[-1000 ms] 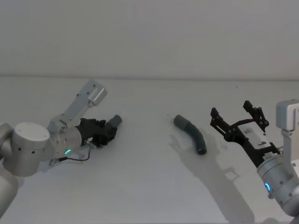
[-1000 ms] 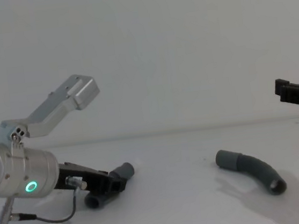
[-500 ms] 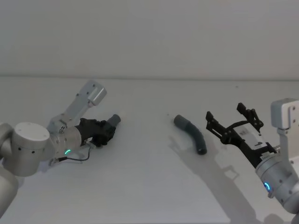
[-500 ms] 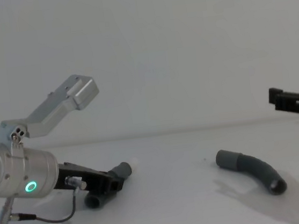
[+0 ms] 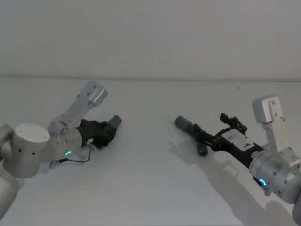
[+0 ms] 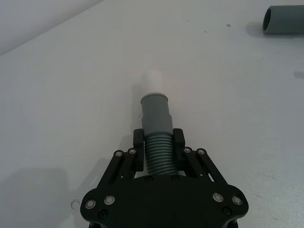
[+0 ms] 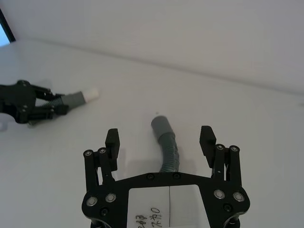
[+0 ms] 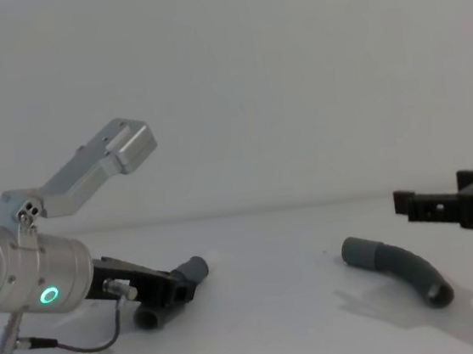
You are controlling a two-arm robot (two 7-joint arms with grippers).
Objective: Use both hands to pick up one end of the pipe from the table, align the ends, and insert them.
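Pipe lies in two pieces, well apart on the white counter (image 5: 150, 188). In the head view the left pipe piece (image 5: 114, 122) sits at middle left, its ribbed body clamped in the left tool (image 5: 106, 132), with the grey cuff (image 5: 116, 120) poking out toward the centre. The right pipe piece (image 5: 183, 124) curves at middle right. The right tool (image 5: 210, 125) reaches in from the lower right with its jaws spread wide, gripping nothing.

In the left wrist view the left tool (image 6: 158, 142) has both fingers (image 6: 178, 138) pressed against the ribs of the left pipe piece (image 6: 156, 114). The cuff and its white tip (image 6: 153, 80) stick out beyond the fingertips.

In the right wrist view the right tool (image 7: 160, 137) is wide open. The right pipe piece (image 7: 167, 145) lies between its fingers without touching them. The left tool (image 7: 56, 108) shows farther off with its piece.

In the chest view the left tool (image 8: 171, 289), at lower left, holds its piece (image 8: 196, 269) tilted and low over the counter; whether the dark lower end touches it I cannot tell. The right pipe piece (image 8: 396, 265) rests on the counter at lower right. The right tool (image 8: 444, 200) hangs above it, coming in from the right edge, clear of it.
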